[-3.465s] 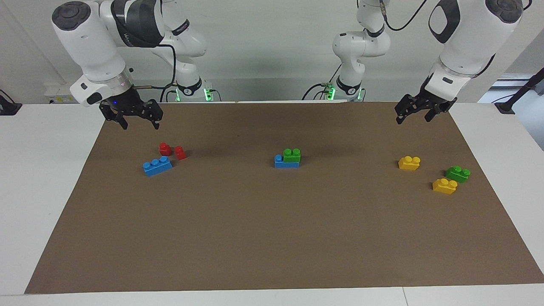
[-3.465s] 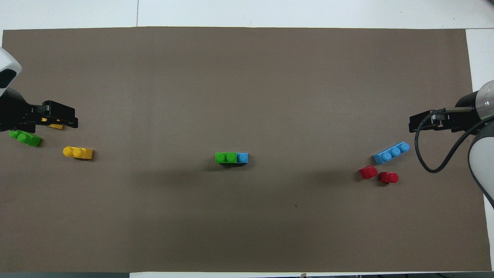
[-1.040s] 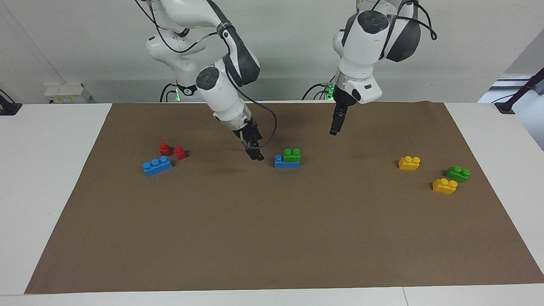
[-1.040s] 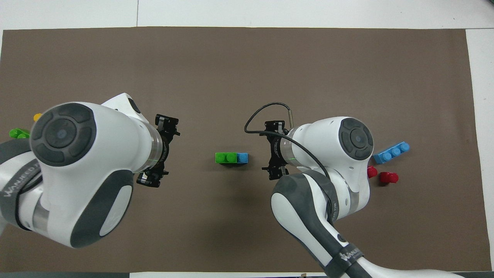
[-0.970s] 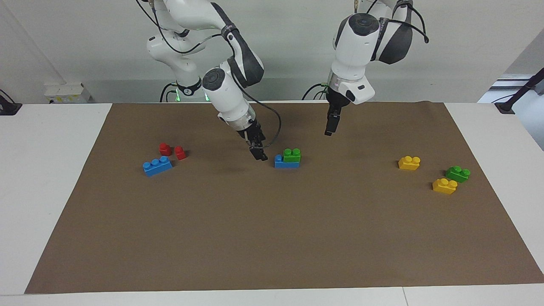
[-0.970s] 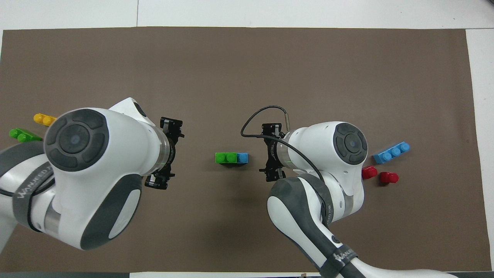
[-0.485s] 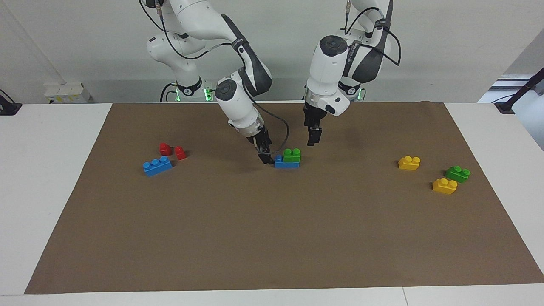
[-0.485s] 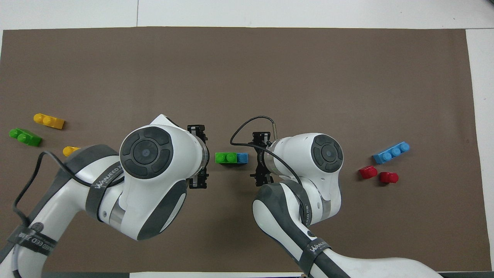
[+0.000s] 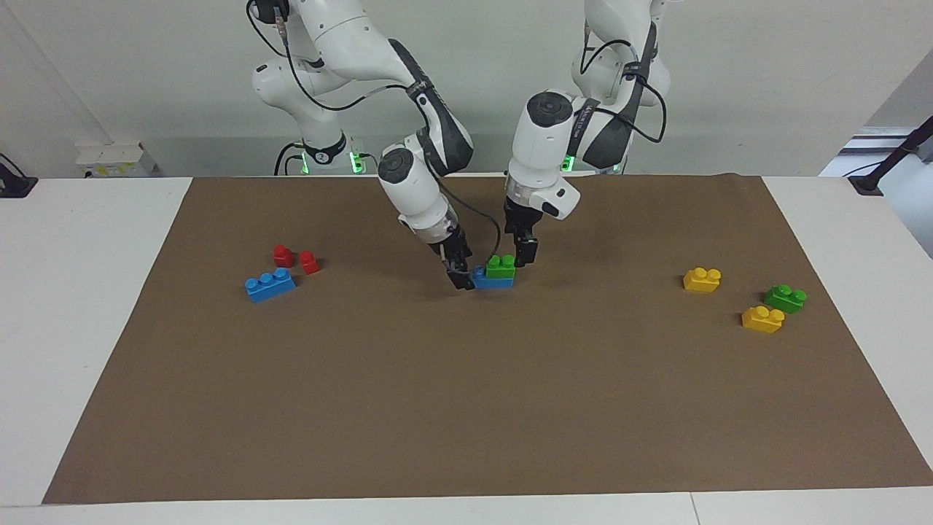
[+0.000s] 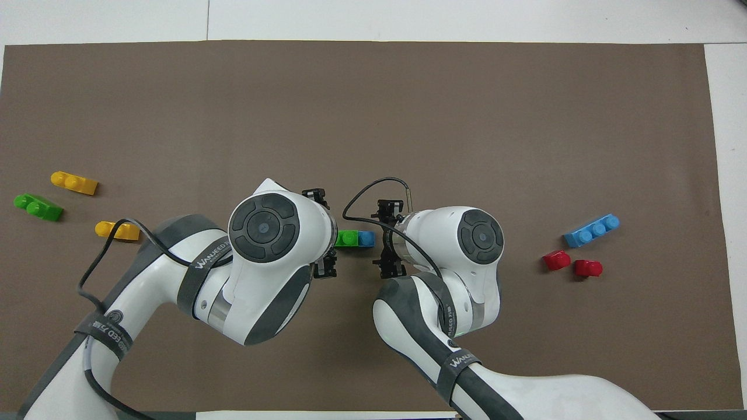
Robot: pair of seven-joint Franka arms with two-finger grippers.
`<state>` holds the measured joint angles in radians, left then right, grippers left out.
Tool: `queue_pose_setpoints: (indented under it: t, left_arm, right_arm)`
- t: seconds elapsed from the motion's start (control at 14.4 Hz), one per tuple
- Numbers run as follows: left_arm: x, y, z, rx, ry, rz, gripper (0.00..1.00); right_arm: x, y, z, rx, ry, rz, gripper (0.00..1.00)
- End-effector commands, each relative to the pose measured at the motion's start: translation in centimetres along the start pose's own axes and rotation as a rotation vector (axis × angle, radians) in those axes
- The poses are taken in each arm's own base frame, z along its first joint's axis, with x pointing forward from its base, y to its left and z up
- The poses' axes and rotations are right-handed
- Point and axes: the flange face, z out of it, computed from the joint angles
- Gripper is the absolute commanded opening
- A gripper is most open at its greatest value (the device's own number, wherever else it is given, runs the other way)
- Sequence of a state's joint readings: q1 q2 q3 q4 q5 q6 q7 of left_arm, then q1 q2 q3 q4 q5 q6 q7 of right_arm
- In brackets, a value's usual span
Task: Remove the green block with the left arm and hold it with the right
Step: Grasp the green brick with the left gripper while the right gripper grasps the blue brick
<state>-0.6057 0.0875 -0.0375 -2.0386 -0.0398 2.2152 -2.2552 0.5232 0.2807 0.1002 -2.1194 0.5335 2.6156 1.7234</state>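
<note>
The green block (image 9: 501, 267) sits pressed onto a blue brick (image 9: 492, 281) in the middle of the brown mat. In the overhead view the green block (image 10: 349, 238) is partly covered by the left wrist, with the blue brick (image 10: 366, 239) beside it. My left gripper (image 9: 525, 253) is open and still well above the mat, near the green block on the side toward the left arm's end. My right gripper (image 9: 461, 278) is open and down at the blue brick's end toward the right arm's end; it also shows in the overhead view (image 10: 389, 238). Neither gripper holds anything.
A second green brick (image 9: 785, 298) and two yellow bricks (image 9: 702, 279) (image 9: 762, 319) lie toward the left arm's end. A blue three-stud brick (image 9: 270, 284) and two red pieces (image 9: 283, 255) (image 9: 310, 262) lie toward the right arm's end.
Both arms have swung in from the table's ends and come down. The left gripper has closed in on the green block, the right gripper on the blue brick. The bricks have not moved.
</note>
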Motion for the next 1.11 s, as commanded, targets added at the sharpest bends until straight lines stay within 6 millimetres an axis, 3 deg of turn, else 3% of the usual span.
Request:
queue_pose_setpoints:
  t: [0.0,0.35,0.55,0.83,1.04]
  left_arm:
    - [0.2,-0.3,1.2,-0.01,-0.01,-0.024,1.0]
    - [0.4,-1.4,2.6,0.0,0.0,-0.038,1.0]
    - [0.5,-1.1,3.1,-0.029,-0.024,-0.053,1.0]
    - [0.8,-0.4,3.3,-0.049,-0.038,-0.064,1.0]
    - [0.6,-0.3,4.4,-0.043,-0.03,-0.064,1.0]
  right_arm:
    - [-0.2,-0.8,1.2,0.012,-0.014,-0.018,0.99]
    - [0.0,-1.1,2.6,0.013,-0.009,-0.015,0.94]
    - [0.0,-1.0,2.7,0.011,-0.009,-0.014,0.84]
    - [0.0,-1.0,2.7,0.011,-0.009,-0.014,0.57]
    - [-0.1,-1.1,2.6,0.012,-0.011,-0.015,0.22]
